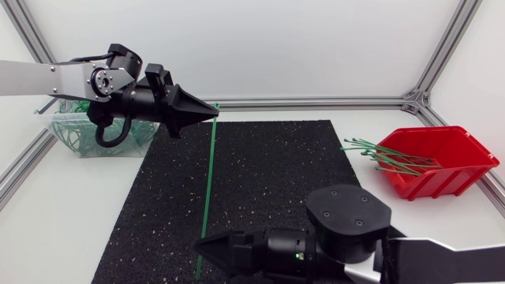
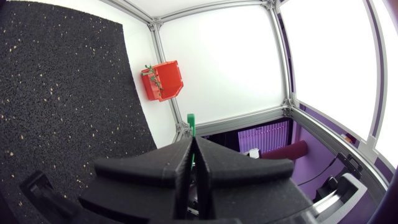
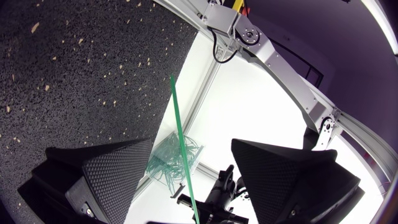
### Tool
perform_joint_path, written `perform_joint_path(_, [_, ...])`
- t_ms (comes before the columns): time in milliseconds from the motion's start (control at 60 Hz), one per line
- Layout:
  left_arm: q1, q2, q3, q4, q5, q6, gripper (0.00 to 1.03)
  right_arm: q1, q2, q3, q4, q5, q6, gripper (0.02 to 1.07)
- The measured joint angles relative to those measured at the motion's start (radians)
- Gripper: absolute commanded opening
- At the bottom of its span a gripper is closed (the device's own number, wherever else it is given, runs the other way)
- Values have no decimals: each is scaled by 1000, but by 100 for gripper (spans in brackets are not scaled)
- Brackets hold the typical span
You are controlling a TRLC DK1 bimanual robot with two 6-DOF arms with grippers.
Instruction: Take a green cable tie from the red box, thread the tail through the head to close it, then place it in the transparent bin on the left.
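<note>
The job stood at the threading step, not yet begun. One green tie [image 1: 208, 173] was out of the red box [image 1: 442, 162] and hung stretched above the black mat [image 1: 276, 181], running from the left gripper [image 1: 209, 113] at the far side down to the right gripper [image 1: 207, 246] at the near edge. In the left wrist view the left gripper's fingers were pressed flat together on the tie, with only a short green stub – the head end, as far as I could judge – poking out past the tips. The right gripper stood wide in its own wrist view; the thin strap passed between the two fingers and touched neither, so the tail was not held. More ties [image 1: 387, 158] lay in and over the lip of the red box, well apart from the work, and the clear bin [image 1: 79, 136] sat behind the left arm with closed loops already inside. By my reckoning the next move called for the right fingers to close on the tail near its tip, then curl it back toward the head – a fine alignment, since the slot was small and the strap would flex and wander.
</note>
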Motion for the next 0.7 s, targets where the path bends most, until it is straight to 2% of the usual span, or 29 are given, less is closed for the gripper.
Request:
perform_joint_path(100, [0, 14, 32, -5, 0, 0, 4, 0, 43, 8, 23, -22, 0, 82])
perform_joint_path(300, [0, 35, 50, -11, 0, 0, 4, 0, 111, 40, 33, -42, 0, 52])
perform_joint_path(367, [0, 45, 54, -11, 0, 0, 4, -3, 125, 55, 42, -42, 0, 49])
perform_joint_path(650, [0, 61, 74, -14, 0, 4, 4, -33, 134, 68, 50, -42, 1, 49])
perform_joint_path(700, [0, 64, 76, -14, 0, 4, 4, -33, 134, 68, 50, -42, 1, 45])
